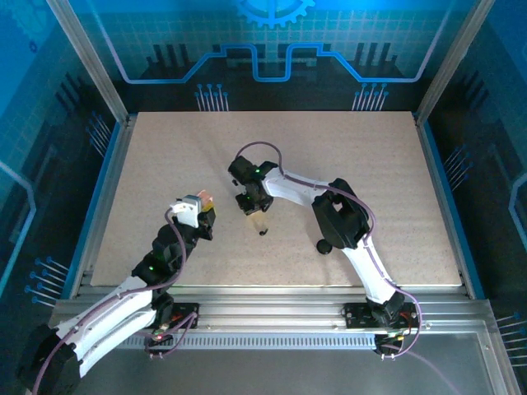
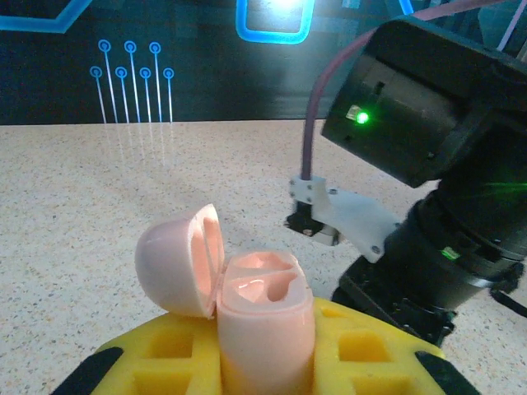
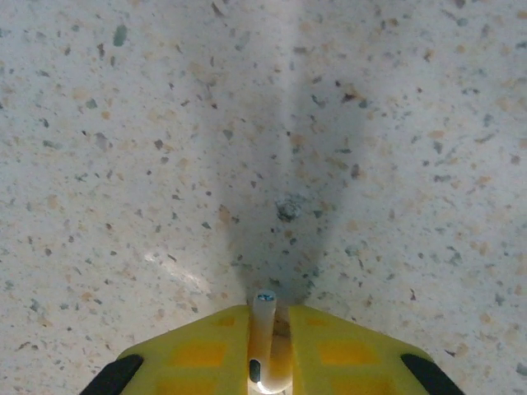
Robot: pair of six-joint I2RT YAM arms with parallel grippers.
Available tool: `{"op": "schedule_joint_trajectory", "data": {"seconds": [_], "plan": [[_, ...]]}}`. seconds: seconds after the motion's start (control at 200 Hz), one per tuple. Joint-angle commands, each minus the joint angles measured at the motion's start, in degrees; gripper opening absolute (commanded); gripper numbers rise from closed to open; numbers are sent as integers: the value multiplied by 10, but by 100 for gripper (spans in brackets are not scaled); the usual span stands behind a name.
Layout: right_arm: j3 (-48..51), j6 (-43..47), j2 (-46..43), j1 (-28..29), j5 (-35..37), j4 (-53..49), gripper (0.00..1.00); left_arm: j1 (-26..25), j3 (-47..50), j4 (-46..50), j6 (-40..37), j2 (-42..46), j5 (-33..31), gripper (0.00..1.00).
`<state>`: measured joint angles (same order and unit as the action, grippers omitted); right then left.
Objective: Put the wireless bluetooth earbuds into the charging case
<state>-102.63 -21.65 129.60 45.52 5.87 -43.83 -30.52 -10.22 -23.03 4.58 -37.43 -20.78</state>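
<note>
Yellow right gripper point(image 3: 269, 318) points straight down, pinching pale earbud point(image 3: 263, 333).

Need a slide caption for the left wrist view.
Left gripper holds the pink charging case upright, lid hinged open, sockets exposed; right arm close by over the table.

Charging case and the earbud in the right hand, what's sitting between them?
Bare tabletop, seen in the top view: nothing sits in the stretch between the open pink charging case and the earbud.
</note>
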Motion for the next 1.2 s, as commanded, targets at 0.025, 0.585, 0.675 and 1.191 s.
{"op": "schedule_joint_trajectory", "data": {"seconds": [0.025,0.585,0.675,1.191], "plan": [[77,-35,-48,-15,28,-43,16,4,-2,7,2,3,6,20],[246,-100,-200,-39,28,-85,21,5,-16,18,-8,-11,32,20],[234,-99,-210,-44,11,-83,24,4,-16,21,-9,-10,31,20],[187,-60,-173,-51,-70,-59,27,5,-17,26,-12,-4,29,20]]}}
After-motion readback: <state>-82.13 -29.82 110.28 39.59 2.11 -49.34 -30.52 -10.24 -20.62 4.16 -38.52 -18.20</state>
